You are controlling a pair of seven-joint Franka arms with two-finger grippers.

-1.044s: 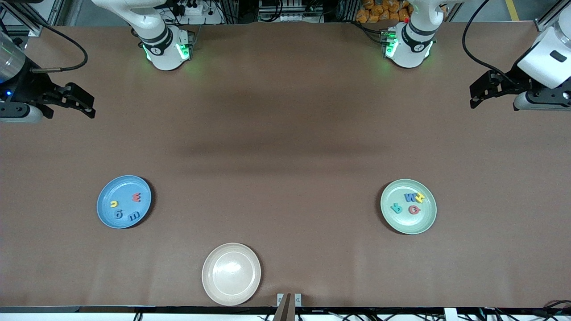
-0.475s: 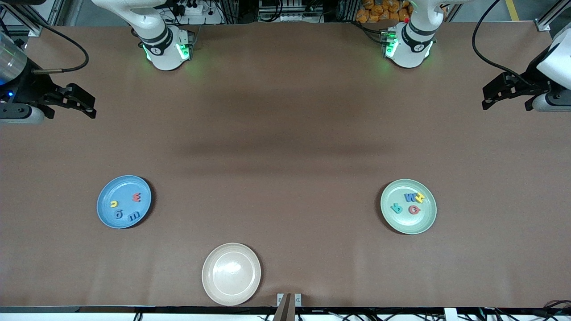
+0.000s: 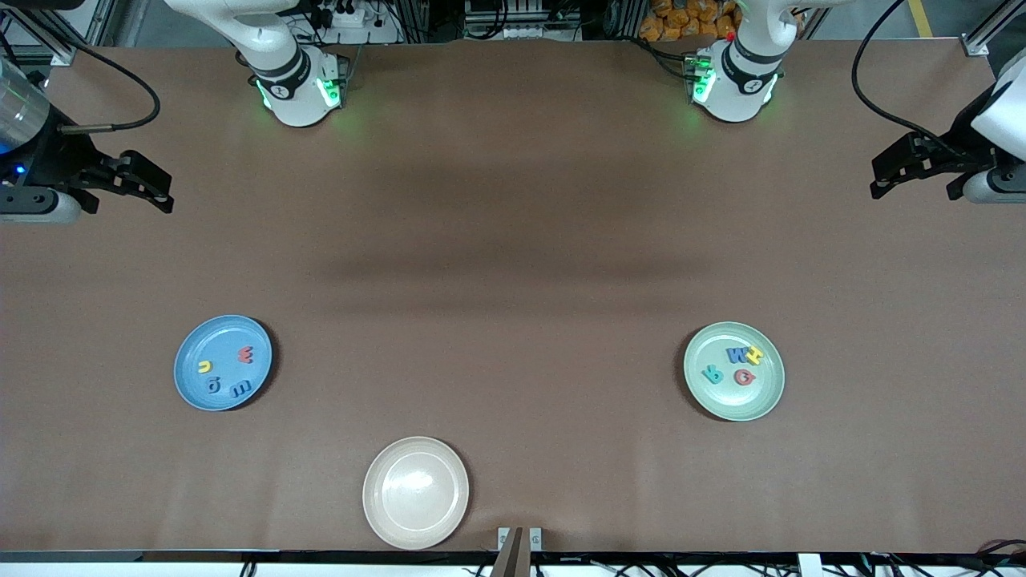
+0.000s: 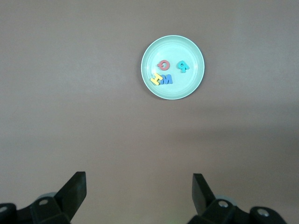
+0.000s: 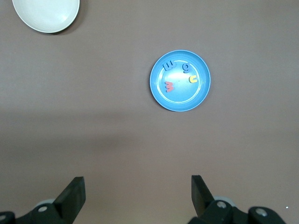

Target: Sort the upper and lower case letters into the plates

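The sky blue plate (image 3: pixel 224 332) lies toward the right arm's end and holds a yellow letter (image 3: pixel 204 367), a red letter (image 3: pixel 245 353) and two blue ones (image 3: pixel 212 385). It also shows in the right wrist view (image 5: pixel 187 97). The mint green plate (image 3: pixel 733 402) lies toward the left arm's end and holds a blue letter (image 3: pixel 735 353), a yellow one (image 3: pixel 754 353), a teal one (image 3: pixel 712 373) and a red one (image 3: pixel 745 377). It also shows in the left wrist view (image 4: pixel 191 84). My left gripper (image 3: pixel 878 181) (image 4: pixel 139 186) and right gripper (image 3: pixel 164 195) (image 5: pixel 138 186) hang open and empty, high above the table's two ends.
A cream-beige plate (image 3: pixel 415 457) with nothing in it lies near the table's front edge, nearer to the front camera than both other plates; it also shows in the right wrist view (image 5: pixel 46 14). The arm bases (image 3: pixel 300 88) stand along the back edge.
My left gripper has drawn back toward the left arm's end of the table. The right gripper, plates and letters have not moved.
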